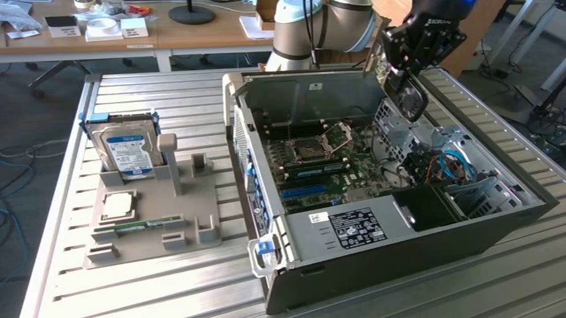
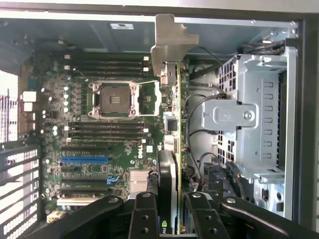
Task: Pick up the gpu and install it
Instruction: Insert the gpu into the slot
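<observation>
One thin, dark gpu [image 2: 168, 172] with a silver end bracket is clamped edge-on in the partly closed black gripper [image 2: 172, 215], above the open grey computer case [image 1: 372, 232]. The card is best held upright, with its edge lined up squarely with a slot on the green motherboard [image 2: 99, 149].

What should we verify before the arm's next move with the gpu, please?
1. gpu clamped in the gripper: ok, a finger on each side.
2. Computer case side open: ok.
3. Blue expansion slot free: ok.
4. gpu seated in a slot: not ok, it hangs above the motherboard.
5. Cables beside the drive cage out of the card's way: cannot tell.
</observation>
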Available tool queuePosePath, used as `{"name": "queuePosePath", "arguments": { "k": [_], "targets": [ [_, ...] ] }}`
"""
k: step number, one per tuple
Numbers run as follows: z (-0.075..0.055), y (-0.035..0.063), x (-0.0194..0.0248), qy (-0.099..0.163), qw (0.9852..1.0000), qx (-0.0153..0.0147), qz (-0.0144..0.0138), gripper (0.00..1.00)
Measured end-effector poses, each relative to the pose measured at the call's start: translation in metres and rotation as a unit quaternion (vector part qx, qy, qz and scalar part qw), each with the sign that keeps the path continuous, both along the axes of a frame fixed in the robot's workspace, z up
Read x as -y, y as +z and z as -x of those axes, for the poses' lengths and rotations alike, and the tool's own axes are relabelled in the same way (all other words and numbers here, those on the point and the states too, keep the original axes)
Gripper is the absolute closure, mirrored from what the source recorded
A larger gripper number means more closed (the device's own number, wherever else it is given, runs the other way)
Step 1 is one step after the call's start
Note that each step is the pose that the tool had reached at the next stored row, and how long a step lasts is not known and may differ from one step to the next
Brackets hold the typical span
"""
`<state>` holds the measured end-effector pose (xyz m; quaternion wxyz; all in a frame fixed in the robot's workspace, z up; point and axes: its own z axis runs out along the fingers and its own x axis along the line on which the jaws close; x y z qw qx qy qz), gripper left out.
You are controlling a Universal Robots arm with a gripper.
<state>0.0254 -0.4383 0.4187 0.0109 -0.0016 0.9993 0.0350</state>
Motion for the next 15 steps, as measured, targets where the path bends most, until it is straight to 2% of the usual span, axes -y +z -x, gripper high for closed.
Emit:
{"name": "queuePosePath", "arguments": {
  "k": [7, 15],
  "targets": [
    [-0.0001, -0.0001, 0.0000, 0.050, 0.9987, 0.0000, 0.0000, 0.73],
    [-0.0001, -0.0003, 0.0000, 0.100, 0.9949, 0.0000, 0.0000, 0.73]
  ]
}}
